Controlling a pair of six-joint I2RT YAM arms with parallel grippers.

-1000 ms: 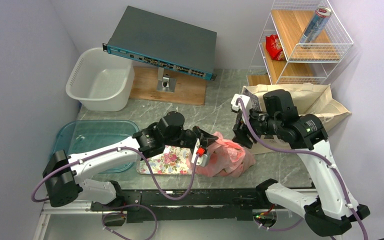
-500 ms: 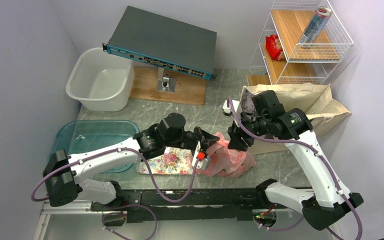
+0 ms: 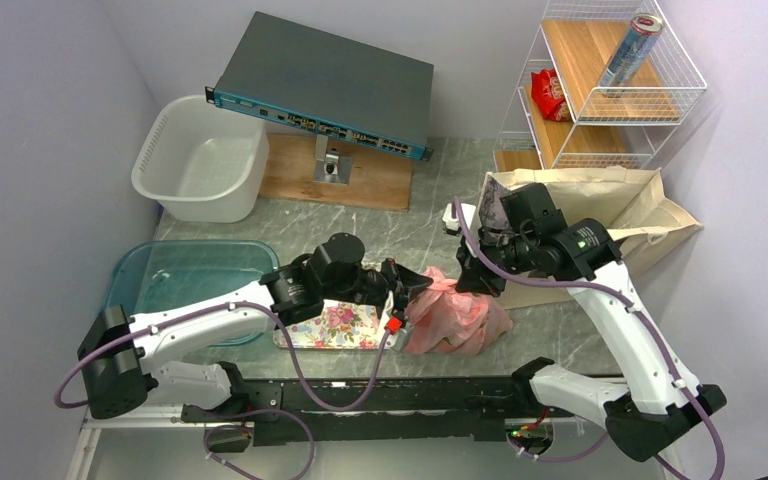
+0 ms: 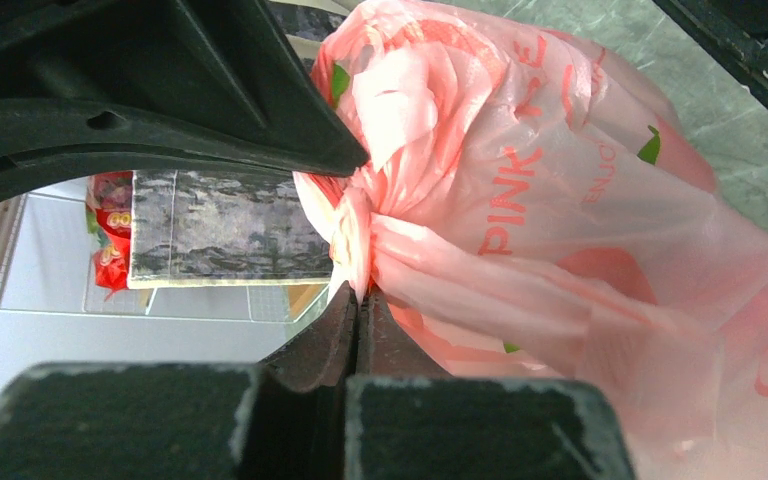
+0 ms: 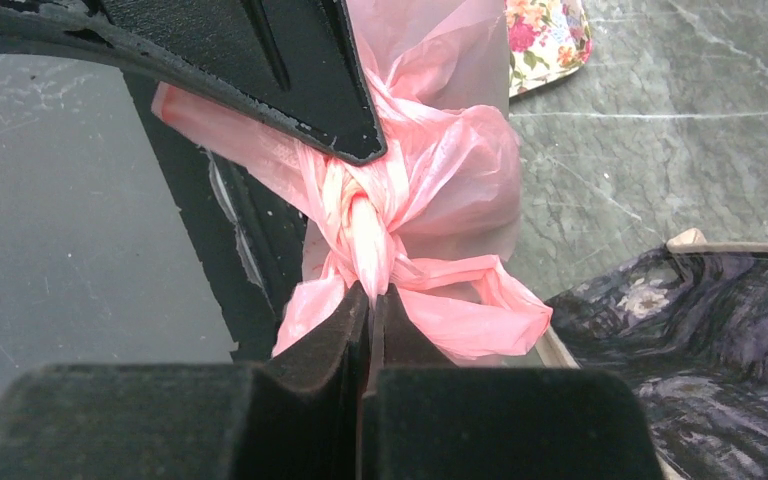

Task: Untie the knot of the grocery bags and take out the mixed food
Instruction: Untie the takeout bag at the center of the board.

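Observation:
The pink plastic bag (image 3: 457, 312) lies on the table between my two arms, its knot (image 3: 439, 280) raised at the top. My left gripper (image 3: 418, 287) is shut on a twisted strand right at the knot (image 4: 352, 225), with the bag (image 4: 580, 210) bulging to its right. My right gripper (image 3: 466, 281) comes in from the other side and is shut on the knot (image 5: 362, 215) too; the pink ends stick out beside its tips. The beige canvas tote (image 3: 610, 195) lies behind the right arm. The mixed food is hidden inside the bags.
A floral tray (image 3: 335, 325) lies left of the pink bag, and a teal tub (image 3: 188, 280) beyond it. A white basin (image 3: 200, 160) and a network switch (image 3: 325, 85) stand at the back. The wire shelf (image 3: 610, 95) holds a can (image 3: 632, 50) and a red packet (image 3: 548, 93).
My right gripper has moved left and down onto the knot and shut on it. The left gripper has stayed shut on the bag, shifting slightly.

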